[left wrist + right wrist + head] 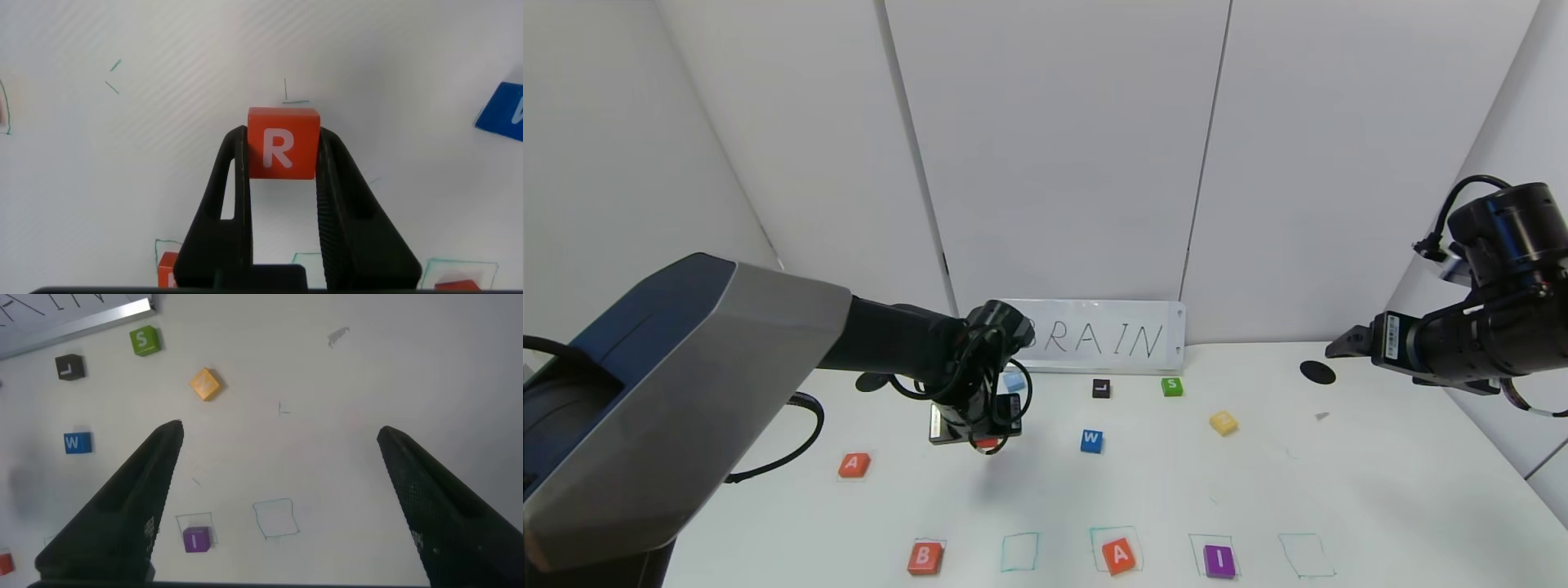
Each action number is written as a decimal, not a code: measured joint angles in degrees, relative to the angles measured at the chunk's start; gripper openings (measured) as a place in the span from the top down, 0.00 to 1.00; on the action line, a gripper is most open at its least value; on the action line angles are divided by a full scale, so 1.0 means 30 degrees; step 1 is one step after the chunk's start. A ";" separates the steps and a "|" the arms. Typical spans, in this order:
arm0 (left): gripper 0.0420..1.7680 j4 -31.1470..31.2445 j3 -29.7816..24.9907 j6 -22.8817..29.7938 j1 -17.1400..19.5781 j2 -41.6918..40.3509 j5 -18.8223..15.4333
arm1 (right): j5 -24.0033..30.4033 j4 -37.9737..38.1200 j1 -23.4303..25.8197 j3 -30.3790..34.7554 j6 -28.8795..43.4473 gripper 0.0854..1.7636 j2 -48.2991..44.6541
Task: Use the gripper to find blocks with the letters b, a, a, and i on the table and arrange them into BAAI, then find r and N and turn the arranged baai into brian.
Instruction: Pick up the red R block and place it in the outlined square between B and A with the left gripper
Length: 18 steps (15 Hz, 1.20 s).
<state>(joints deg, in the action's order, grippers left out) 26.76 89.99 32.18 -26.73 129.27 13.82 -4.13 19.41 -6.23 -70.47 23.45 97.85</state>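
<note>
My left gripper [985, 439] is shut on the orange-red R block [283, 143] and holds it above the white table [1380, 490], behind the front row. In that row, drawn green squares hold the orange-red B [925, 558], an A [1118, 556] and the purple I [1218, 561]. The square [1019, 551] between B and A is empty. The second A [854, 465] lies to the left. The pale yellow N [1223, 422] lies at mid right and also shows in the right wrist view [204, 384]. My right gripper [279, 434] is open and empty, raised at the right [1343, 343].
A blue W [1091, 441], black L [1101, 388], green S [1172, 386] and light blue block [1014, 380] lie behind. A white BRAIN sign [1103, 336] leans on the wall. Another empty green square [1307, 555] lies right of I. A black hole [1316, 372] is at the far right.
</note>
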 joint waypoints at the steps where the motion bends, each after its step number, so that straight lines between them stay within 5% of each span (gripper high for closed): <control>1: 0.73 0.0000 -0.0374 0.0008 -0.0175 -0.0447 0.0000 | 0.0000 0.0000 0.0000 0.0000 0.0000 0.03 -0.0004; 8: 0.73 -0.0610 -0.4917 0.0390 -0.1955 -0.3913 -0.0012 | 0.0000 0.0008 -0.0024 0.0024 0.0000 0.03 -0.0012; 14: 0.73 -0.5189 -0.9574 0.0833 -0.3893 -0.4604 -0.0004 | 0.0004 0.0008 -0.0016 0.0028 0.0000 0.03 -0.0028; 18: 0.73 -0.5555 -1.0191 0.0849 -0.4584 -0.4133 0.0069 | 0.0000 0.0008 0.0028 0.0008 0.0000 0.03 -0.0065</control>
<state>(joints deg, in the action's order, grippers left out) 10.09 59.42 34.73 -40.48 116.87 14.03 -4.13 19.43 -6.14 -70.45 23.45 97.66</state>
